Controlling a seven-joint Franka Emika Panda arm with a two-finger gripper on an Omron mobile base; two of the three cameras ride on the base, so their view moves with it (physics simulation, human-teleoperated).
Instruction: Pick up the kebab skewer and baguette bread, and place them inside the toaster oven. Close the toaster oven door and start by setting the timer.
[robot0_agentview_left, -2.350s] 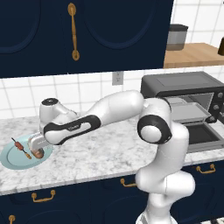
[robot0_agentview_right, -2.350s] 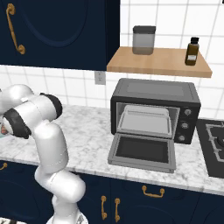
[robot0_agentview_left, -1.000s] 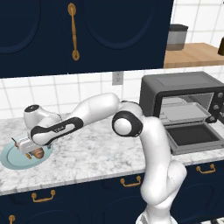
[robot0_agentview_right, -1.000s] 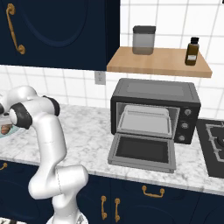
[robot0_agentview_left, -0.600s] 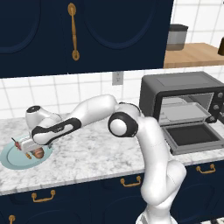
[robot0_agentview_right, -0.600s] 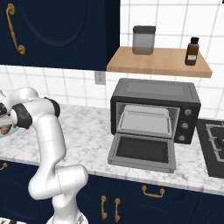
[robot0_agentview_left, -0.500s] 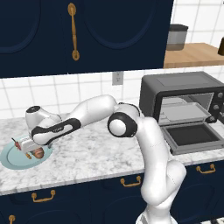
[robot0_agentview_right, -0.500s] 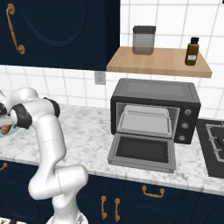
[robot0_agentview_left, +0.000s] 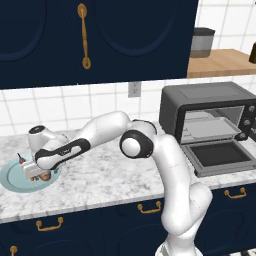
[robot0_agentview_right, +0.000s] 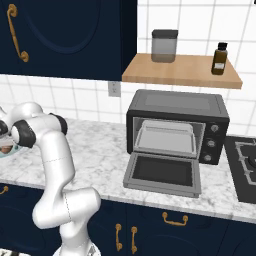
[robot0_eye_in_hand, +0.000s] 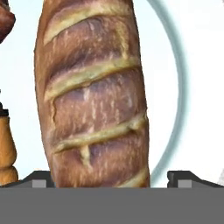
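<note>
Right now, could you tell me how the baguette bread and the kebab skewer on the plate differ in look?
The baguette bread is one thick golden-brown loaf with pale diagonal scores; the kebab skewer shows separate small chunks, orange and reddish-brown. In the hand view the baguette bread lies central between the open jaws, while the kebab skewer sits at the left edge, mostly cut off. Both rest on the same light blue plate.

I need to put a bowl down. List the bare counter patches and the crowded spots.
Free: the marble counter between the pale blue plate and the black toaster oven, though the arm spans it. Crowded: the plate, with the scored golden-brown baguette, the kebab skewer and the gripper, jaws open; also the oven's lowered glass door.
</note>
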